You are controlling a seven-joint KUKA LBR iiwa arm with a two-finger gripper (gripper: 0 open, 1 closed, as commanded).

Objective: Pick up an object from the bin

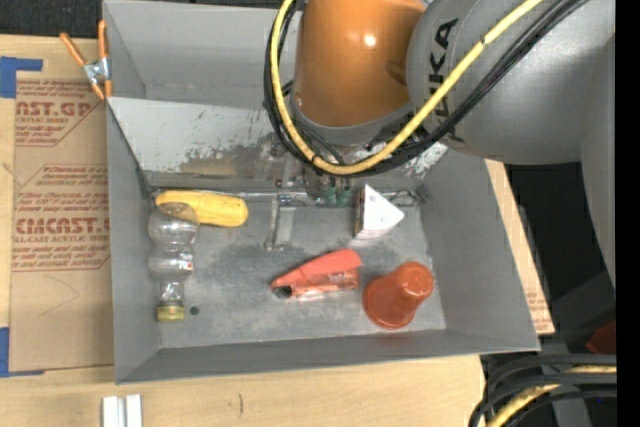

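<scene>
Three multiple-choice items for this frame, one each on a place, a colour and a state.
1. Where does the yellow thing lie?
A. on the left of the bin floor
B. in the right near corner
C. outside the bin

2. What colour is the cup?
A. blue
B. orange-red
C. green

3. How is the clear bottle placed?
A. upright
B. stacked on the cup
C. on its side

Key:
1 A, it sits by the left wall, just above the bottle.
2 B, its whole body is orange-red.
3 C, it lies lengthwise along the left wall, its cap toward the near edge.
</scene>
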